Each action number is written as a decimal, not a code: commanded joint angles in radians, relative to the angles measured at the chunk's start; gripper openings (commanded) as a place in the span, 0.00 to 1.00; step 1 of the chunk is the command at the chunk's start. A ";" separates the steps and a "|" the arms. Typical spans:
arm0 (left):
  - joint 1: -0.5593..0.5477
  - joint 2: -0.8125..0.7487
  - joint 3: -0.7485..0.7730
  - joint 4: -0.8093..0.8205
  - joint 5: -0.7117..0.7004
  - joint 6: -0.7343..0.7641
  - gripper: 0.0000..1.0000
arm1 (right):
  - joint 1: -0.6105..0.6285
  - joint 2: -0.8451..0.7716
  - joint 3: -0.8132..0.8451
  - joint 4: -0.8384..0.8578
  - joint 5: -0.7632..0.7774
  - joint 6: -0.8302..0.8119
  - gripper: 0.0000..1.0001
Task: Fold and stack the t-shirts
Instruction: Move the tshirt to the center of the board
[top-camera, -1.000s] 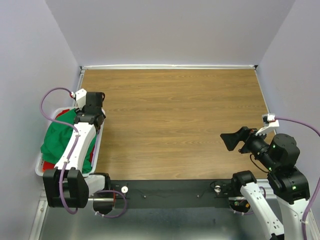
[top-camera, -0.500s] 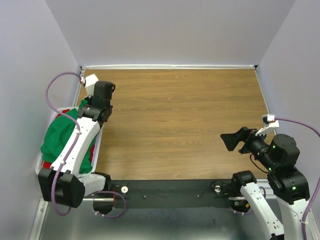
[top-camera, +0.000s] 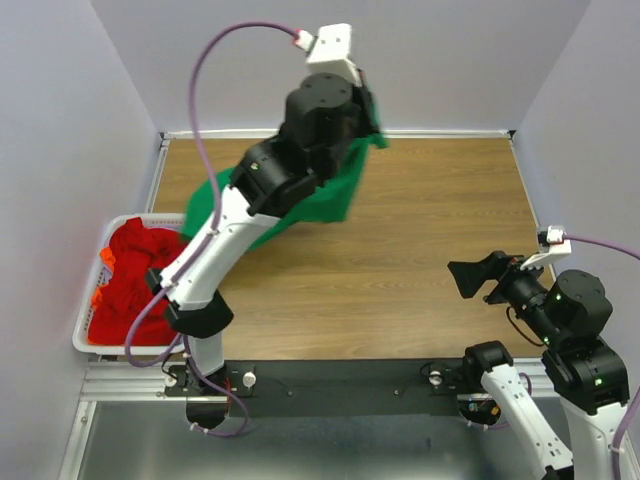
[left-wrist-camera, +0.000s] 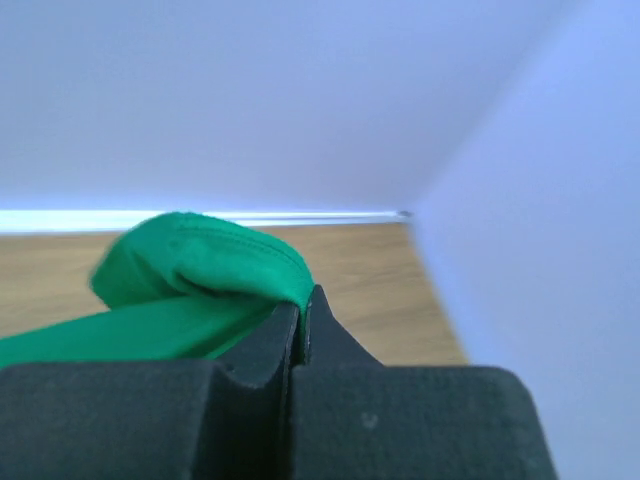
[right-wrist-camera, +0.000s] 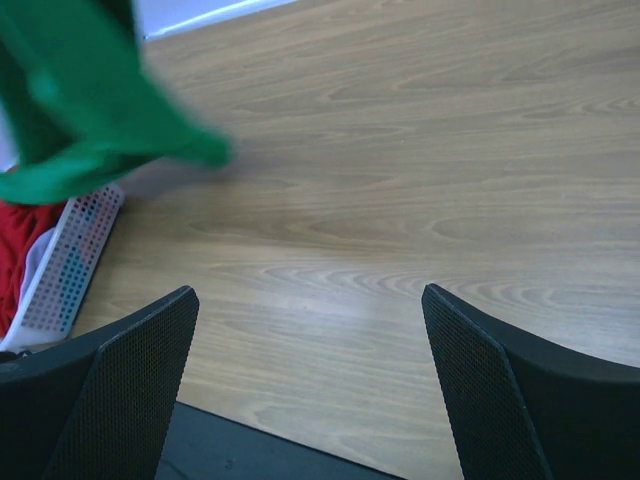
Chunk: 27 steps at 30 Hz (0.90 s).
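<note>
Hoisted from the white slatted plastic basket (right-wrist-camera: 68, 258), the bright green cloth t-shirt (top-camera: 340, 185) dangles crumpled above the tabletop (top-camera: 430, 220). Left pincer (left-wrist-camera: 302, 305) grasps it; right pincer (right-wrist-camera: 310, 300) gapes.

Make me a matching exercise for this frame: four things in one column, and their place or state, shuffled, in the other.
1. green t-shirt
2. red t-shirts
3. left claw
4. right claw

A. open, holding nothing
B. heaped in the white basket
C. hanging in the air above the table
D. shut on green cloth

Pairs: 1-C, 2-B, 3-D, 4-A
</note>
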 joint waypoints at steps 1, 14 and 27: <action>-0.144 0.091 0.224 0.147 0.128 0.141 0.00 | 0.011 0.007 0.052 0.025 0.075 -0.004 1.00; -0.002 -0.332 -0.689 0.558 0.179 0.074 0.00 | 0.011 0.047 0.070 0.026 0.163 -0.033 1.00; 0.414 -0.294 -1.461 0.786 0.341 -0.074 0.19 | 0.011 0.406 -0.060 0.095 0.045 0.014 1.00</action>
